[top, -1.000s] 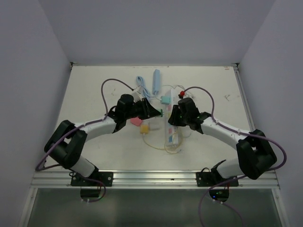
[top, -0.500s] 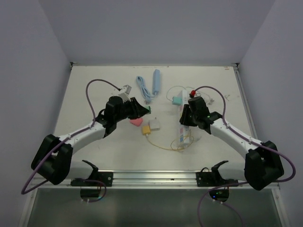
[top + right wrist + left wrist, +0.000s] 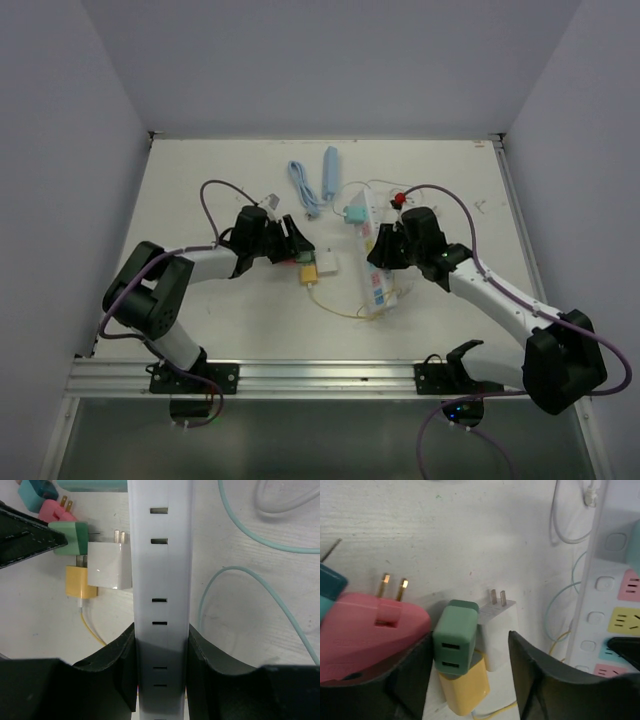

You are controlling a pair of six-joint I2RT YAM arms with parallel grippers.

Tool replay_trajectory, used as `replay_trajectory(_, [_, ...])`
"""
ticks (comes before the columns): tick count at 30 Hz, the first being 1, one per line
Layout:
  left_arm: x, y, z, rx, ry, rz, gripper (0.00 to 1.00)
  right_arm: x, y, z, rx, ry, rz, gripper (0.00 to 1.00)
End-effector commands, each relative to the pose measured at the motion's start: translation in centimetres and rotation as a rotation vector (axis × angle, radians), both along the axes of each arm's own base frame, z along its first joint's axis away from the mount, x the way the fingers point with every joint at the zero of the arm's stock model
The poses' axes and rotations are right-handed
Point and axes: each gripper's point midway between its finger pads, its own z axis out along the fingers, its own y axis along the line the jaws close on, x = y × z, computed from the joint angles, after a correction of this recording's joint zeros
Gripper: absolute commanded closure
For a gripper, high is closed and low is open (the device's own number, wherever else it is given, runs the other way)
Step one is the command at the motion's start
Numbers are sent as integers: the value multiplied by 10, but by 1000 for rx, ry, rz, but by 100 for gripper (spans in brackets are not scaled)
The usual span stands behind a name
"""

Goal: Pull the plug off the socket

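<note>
The socket, a long white strip with pastel outlets, lies along the middle of the table. My right gripper is shut on its sides. The green plug is off the socket. It lies on a yellow plug beside a white plug, left of the strip. My left gripper straddles the green plug with its jaws apart, and there is a gap on the right side. A pink plug lies against the left finger.
A light-blue coiled cable and a blue bar lie at the back. A teal plug sits near the strip's far end. A thin yellow cord loops toward the near edge.
My left gripper drew the green plug away from the socket, carried it left, then lowered it onto the loose plugs and opened. My right arm shifted a little with the strip.
</note>
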Motion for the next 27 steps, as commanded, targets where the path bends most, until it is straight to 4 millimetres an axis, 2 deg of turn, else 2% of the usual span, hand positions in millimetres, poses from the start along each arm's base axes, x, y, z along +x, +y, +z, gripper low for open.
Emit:
replay_trajectory(1, [18,-5,37,-56,-103,4,33,12,24,36,107,-135,74,100])
replay_trajectory(4, [14,-8,54,-84,-125,-14,24,10,30,35,114,-137,92,100])
replay_trajectory(7, [10,-14,80,-137,-161,-40,18,8,36,37,118,-144,111,100])
replay_trajectory(11, [7,-30,121,-199,-244,-70,14,5,47,42,130,-162,143,100])
replay_trajectory(14, [8,-42,139,-225,-280,-94,13,3,53,45,136,-170,158,100])
replay_trajectory(21, [21,-60,140,-241,-279,-98,13,-3,69,57,159,-200,201,100])
replay_trajectory(23, [23,-67,141,-242,-281,-108,16,-6,73,58,162,-201,212,100])
replay_trajectory(27, [22,-79,140,-246,-273,-126,29,-8,77,62,181,-216,216,100])
